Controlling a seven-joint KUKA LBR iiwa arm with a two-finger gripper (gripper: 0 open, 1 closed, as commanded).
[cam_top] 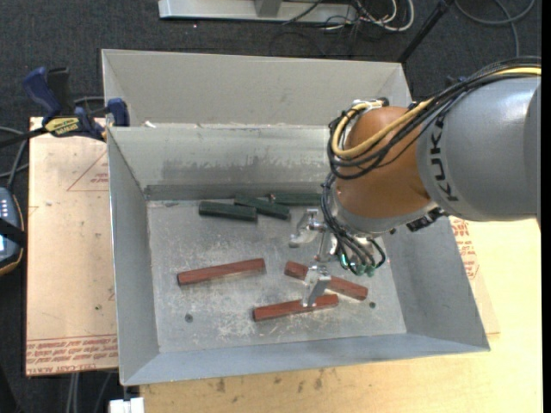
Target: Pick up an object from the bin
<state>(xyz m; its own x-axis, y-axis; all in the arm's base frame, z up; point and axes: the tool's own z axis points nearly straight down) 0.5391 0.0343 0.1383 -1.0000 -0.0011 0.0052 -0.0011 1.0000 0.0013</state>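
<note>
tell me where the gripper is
In the camera view the gripper is front right in the bin, over the right end of the front red bar, a short red bar behind.

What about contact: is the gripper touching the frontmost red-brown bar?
Cannot tell. In the camera view the gripper overlaps the frontmost red-brown bar near its right end; no contact or gap shows.

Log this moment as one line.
gripper: low over front red-brown bar | neighbour: right red-brown bar | back: dark green sticks
</note>
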